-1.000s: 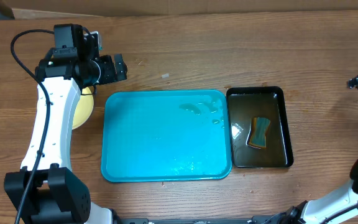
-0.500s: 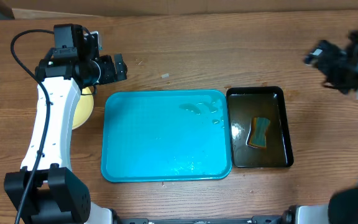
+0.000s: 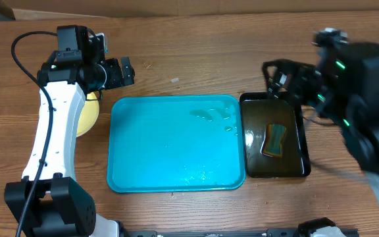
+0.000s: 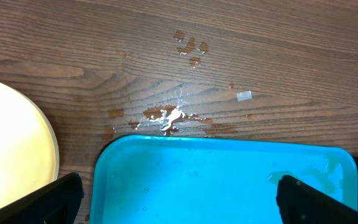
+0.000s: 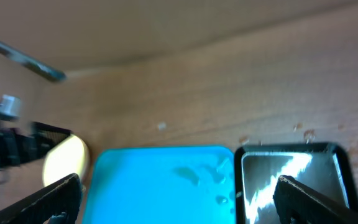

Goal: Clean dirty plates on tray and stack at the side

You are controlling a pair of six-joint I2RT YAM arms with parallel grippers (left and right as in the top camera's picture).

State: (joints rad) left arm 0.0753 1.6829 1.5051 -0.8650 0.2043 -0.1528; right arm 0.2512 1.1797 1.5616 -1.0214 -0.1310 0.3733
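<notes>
Turquoise plastic marked the middle of the scene: the tray (image 3: 176,143) lay flat on the wooden table (image 3: 209,52), its floor wet, with beads of water (image 3: 212,117) gathered toward its far right corner. Just off the tray's left edge sat a pale yellow plate (image 3: 87,115), near the rim but apart from it. The left arm (image 3: 51,131) covered much of the plate from above. Whether other plates lay beneath it could not be told.

The left gripper (image 3: 120,71) hung above the table beyond the tray's far left corner. Its jaws were spread wide with nothing between them. In its wrist view, the two fingertips framed the tray's far rim and the plate's edge (image 4: 11,155). Past that rim, droplets (image 4: 191,46) and a small white scrap (image 4: 244,96) lay on the wood.

Touching or almost touching the tray's right edge was a black tray (image 3: 304,131) of water with a sponge (image 3: 274,139) lying in it. The right gripper (image 3: 278,76) appeared blurred above the black tray's far end, beyond the turquoise tray's far right corner. Its jaws also stood fully apart and carried nothing. Its own camera looked across the tray toward the plate (image 5: 64,158) on the far side
</notes>
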